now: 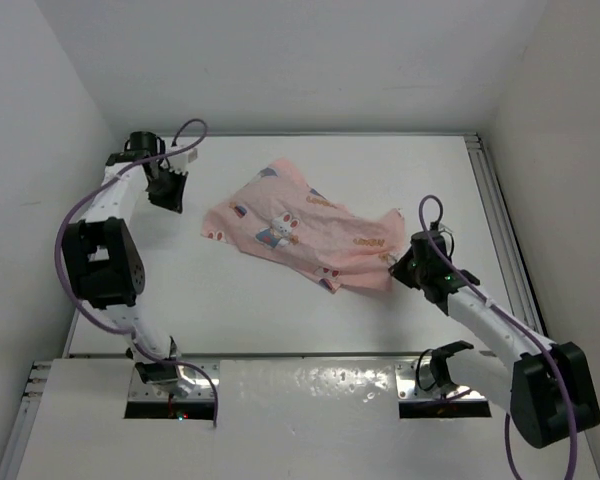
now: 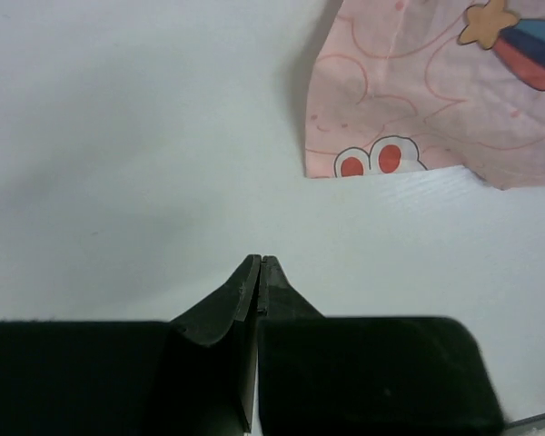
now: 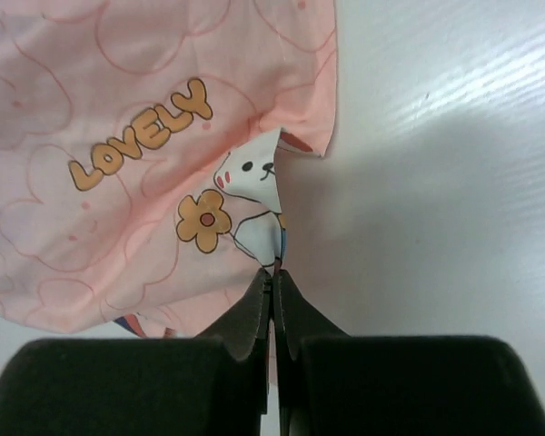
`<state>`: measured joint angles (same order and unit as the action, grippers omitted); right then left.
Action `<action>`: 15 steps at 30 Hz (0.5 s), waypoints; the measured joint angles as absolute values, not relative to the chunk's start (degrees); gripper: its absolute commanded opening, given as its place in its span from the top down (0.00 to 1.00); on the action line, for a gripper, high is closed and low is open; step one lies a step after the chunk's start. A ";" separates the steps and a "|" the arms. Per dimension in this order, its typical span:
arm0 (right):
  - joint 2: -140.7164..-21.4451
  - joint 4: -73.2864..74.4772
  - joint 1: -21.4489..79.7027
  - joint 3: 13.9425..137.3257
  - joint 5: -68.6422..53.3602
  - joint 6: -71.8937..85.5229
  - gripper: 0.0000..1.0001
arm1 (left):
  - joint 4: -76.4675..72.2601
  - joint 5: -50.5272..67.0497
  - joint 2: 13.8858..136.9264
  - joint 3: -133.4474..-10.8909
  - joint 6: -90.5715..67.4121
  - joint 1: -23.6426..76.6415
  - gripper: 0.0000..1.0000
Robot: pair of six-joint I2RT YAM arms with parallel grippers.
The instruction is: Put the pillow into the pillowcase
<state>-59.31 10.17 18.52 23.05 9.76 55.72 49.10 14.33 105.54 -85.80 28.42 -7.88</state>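
Observation:
The pale-pink printed pillowcase (image 1: 300, 232) lies rumpled on the white table, mid-table. The pillow does not show in any view. My right gripper (image 1: 398, 268) sits at the case's near-right corner. In the right wrist view it (image 3: 272, 273) is shut, pinching a fold of the pillowcase (image 3: 136, 136) beside a rabbit print. My left gripper (image 1: 168, 198) hovers left of the case, apart from its left corner. The left wrist view shows it (image 2: 259, 262) shut with nothing between the fingers, and the edge of the pillowcase (image 2: 418, 91) lies ahead to the upper right.
White walls close in the table at the left, back and right. A metal rail (image 1: 502, 210) runs along the table's right edge. A shiny mounting plate (image 1: 310, 385) with both arm bases spans the near edge.

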 measured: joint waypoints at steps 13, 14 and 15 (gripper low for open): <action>-61.58 9.52 15.64 19.38 -2.15 53.60 1.00 | 42.59 14.15 107.07 -74.19 28.08 -3.16 0.15; -61.56 9.43 15.68 18.85 -2.22 53.87 1.00 | 41.12 13.69 107.26 -73.54 27.86 -2.68 0.15; -61.49 9.23 15.79 18.48 -2.24 54.04 1.00 | 39.40 13.21 107.31 -73.01 27.75 -2.09 0.15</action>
